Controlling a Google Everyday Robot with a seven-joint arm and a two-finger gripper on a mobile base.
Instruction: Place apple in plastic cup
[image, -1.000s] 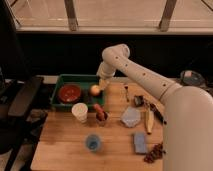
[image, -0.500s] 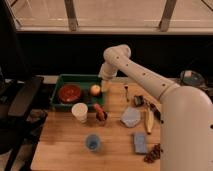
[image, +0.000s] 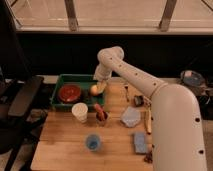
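The apple (image: 93, 90), small and yellow-orange, lies at the right end of the green tray (image: 59, 84). My gripper (image: 99, 85) comes down from the pale arm and sits right over the apple's upper right side, close against it. The plastic cup (image: 92, 142), short and translucent blue, stands upright near the front of the wooden table (image: 60, 145), well in front of the apple and apart from the gripper.
A red bowl (image: 70, 93) sits in the tray. A white cup (image: 79, 111) and a dark cup holding an orange thing (image: 101, 115) stand between tray and blue cup. Small items lie at the right, including a blue sponge (image: 140, 142). A black chair (image: 20, 105) stands left.
The arm has shifted only slightly over the tray. The apple stays in the same spot.
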